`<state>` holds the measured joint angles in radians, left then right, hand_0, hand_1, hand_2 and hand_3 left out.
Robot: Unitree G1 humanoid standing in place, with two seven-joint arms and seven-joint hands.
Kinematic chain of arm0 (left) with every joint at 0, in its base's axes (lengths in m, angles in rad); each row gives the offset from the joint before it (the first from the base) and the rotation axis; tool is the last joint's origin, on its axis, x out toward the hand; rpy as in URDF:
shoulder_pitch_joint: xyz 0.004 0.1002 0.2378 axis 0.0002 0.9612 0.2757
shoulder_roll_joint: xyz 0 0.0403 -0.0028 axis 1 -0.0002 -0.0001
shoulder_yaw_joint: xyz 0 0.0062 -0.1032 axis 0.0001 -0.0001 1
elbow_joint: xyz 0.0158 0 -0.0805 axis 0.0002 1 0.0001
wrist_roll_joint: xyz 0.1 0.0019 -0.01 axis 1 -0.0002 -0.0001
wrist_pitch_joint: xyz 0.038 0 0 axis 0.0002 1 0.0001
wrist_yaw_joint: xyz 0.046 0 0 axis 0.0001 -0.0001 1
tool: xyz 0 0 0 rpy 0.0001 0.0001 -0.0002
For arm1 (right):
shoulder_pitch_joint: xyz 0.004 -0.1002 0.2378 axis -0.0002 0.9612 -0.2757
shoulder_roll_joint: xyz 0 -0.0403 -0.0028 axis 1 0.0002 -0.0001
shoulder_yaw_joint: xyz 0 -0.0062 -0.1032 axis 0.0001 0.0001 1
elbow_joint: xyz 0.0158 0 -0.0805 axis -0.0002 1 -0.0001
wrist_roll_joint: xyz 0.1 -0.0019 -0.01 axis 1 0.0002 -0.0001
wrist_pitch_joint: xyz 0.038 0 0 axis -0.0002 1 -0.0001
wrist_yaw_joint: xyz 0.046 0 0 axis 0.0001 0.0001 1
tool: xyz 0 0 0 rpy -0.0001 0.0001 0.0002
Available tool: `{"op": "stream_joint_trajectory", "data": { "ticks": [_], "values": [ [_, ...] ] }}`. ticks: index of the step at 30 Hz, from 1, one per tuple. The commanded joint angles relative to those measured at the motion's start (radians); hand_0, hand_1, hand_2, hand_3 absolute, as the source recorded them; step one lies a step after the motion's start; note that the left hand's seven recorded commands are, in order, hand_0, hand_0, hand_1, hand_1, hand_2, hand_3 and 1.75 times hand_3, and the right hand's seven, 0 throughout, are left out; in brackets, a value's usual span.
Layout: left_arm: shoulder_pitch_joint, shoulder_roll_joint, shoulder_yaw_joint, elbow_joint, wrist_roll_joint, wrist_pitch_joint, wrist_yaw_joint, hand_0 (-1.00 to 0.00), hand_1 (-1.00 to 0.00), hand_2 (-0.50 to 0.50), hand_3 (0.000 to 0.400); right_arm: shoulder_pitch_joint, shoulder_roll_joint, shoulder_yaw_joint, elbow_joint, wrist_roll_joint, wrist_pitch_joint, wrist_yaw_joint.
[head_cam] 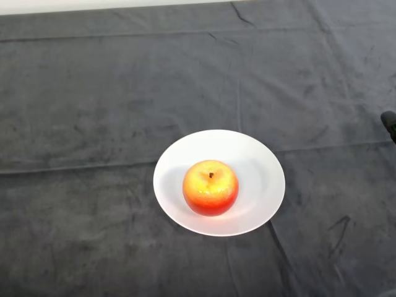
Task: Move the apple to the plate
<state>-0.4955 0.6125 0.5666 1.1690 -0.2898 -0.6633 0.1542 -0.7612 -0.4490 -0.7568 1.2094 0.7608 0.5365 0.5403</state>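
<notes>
Bench (93, 93), draped in a dark grey creased cloth: filling the whole view, carrying two items.

Round white shallow plate (260, 161): lying slightly toward 5 o'clock of the view's centre, flat on the cloth.

Red-and-yellow glossy apple (210, 187): sitting upright inside the plate, stem up, resting toward the 7 o'clock part of the plate's well, inside the rim.

Hand: only a black fingertip showing at the right edge of the view, so its state cannot be told.

Progress: judging by the layout, the apple is already lying on the plate; the task is appearing complete, with nothing left to place.
</notes>
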Motion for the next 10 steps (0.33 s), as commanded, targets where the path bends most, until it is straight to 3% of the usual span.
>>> {"op": "stream_joint_trajectory", "data": {
  "ticks": [1,10],
  "values": [
    [-0.033,0.022,-0.003,0.027,0.015,-0.019,0.006,0.0,0.0,0.0,0.0,-0.025,-0.029,-0.009,-0.003,-0.0007,-0.007,0.0105],
    [-0.031,0.024,-0.002,0.027,0.014,-0.018,0.003,0.0,0.0,0.0,0.0,-0.025,-0.029,-0.0092,-0.003,-0.001,-0.007,0.0105]
  ]
}}
